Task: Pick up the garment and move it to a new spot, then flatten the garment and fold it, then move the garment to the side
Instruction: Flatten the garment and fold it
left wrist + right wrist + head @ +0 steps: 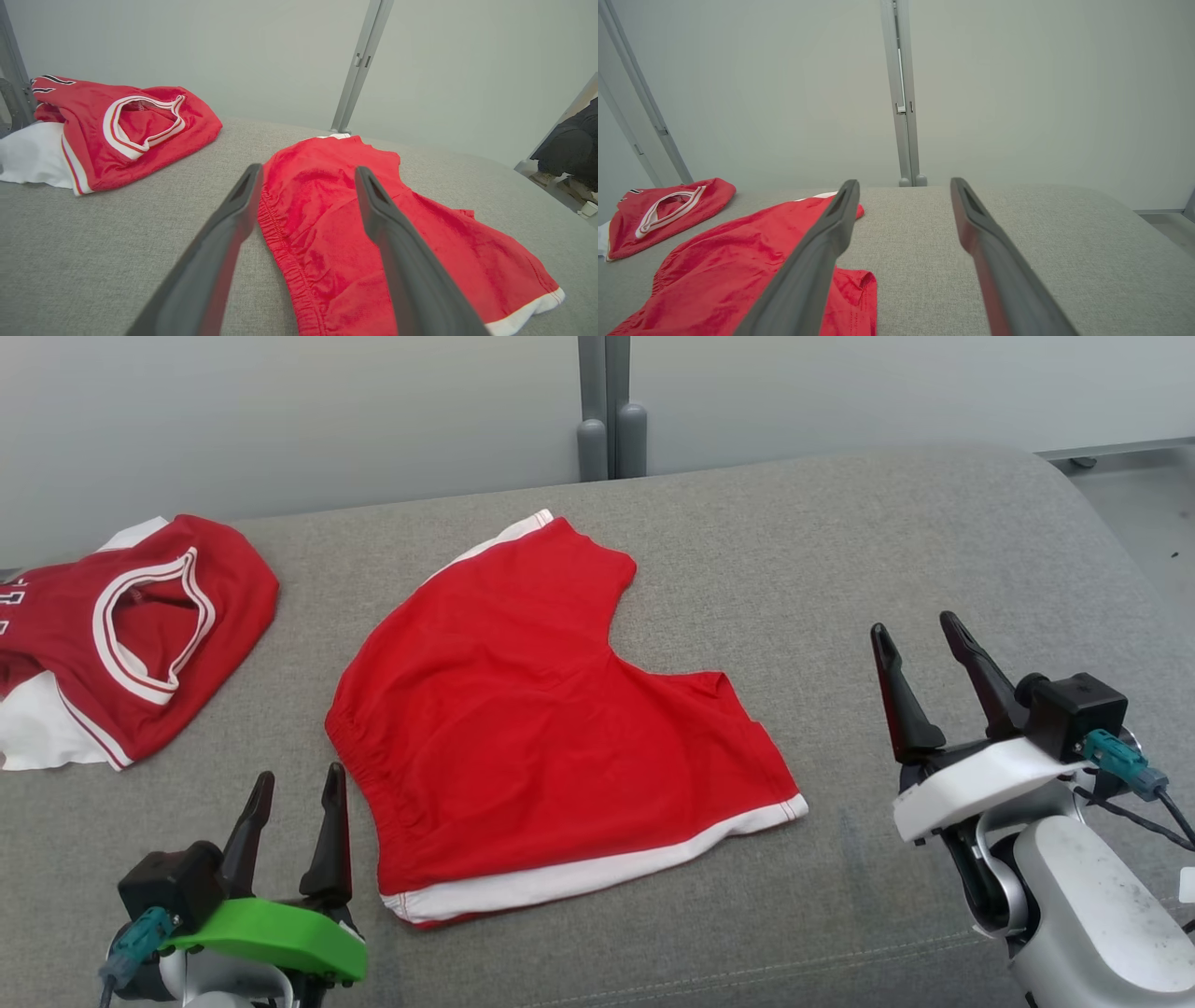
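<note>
The garment (541, 709), red shorts with white hem bands, lies spread on the grey cushion surface (840, 541), its elastic waistband toward my left. It also appears in the left wrist view (336, 224) and the right wrist view (738, 266). My left gripper (297, 786) stands open just left of the waistband, holding nothing. My right gripper (920, 635) stands open to the right of the shorts, apart from the cloth, nothing between its fingers.
A red jersey (131, 625) with white trim and a white part lies crumpled at the far left of the cushion. A grey post (609, 406) rises behind the cushion against the pale wall. The cushion's right edge drops to the floor (1139, 513).
</note>
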You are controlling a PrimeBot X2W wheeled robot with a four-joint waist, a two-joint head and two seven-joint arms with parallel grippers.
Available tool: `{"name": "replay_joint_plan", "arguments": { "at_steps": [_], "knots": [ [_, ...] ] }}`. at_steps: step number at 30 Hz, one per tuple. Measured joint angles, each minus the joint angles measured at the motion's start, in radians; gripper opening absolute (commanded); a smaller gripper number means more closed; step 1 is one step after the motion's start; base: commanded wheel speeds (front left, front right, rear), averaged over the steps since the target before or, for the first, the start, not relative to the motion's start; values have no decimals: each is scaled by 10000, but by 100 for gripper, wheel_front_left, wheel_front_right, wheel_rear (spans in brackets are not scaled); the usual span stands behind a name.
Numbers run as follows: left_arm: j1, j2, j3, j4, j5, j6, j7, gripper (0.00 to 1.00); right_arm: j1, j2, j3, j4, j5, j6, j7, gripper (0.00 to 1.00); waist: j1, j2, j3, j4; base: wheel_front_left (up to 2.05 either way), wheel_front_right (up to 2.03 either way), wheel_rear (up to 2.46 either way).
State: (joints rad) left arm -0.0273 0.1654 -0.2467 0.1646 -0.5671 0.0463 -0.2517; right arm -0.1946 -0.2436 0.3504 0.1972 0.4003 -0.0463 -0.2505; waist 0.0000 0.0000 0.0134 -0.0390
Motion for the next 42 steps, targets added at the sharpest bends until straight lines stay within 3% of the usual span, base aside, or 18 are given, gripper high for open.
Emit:
{"name": "replay_joint_plan", "arguments": {
  "at_steps": [14,28,42],
  "knots": [
    [683,-468,341,-546,355,167,0,100,818,290,-167,-362,-253,-8,0,100,0,0,-167,89,0,0,0],
    [1018,-548,451,-803,531,159,0,100,1061,460,-447,-606,-426,40,-2,100,0,0,-105,165,0,0,0],
    [1455,-424,-391,978,757,-353,184,100,1181,564,-518,-673,-594,347,-2,100,0,0,251,73,0,0,0]
  ]
}}
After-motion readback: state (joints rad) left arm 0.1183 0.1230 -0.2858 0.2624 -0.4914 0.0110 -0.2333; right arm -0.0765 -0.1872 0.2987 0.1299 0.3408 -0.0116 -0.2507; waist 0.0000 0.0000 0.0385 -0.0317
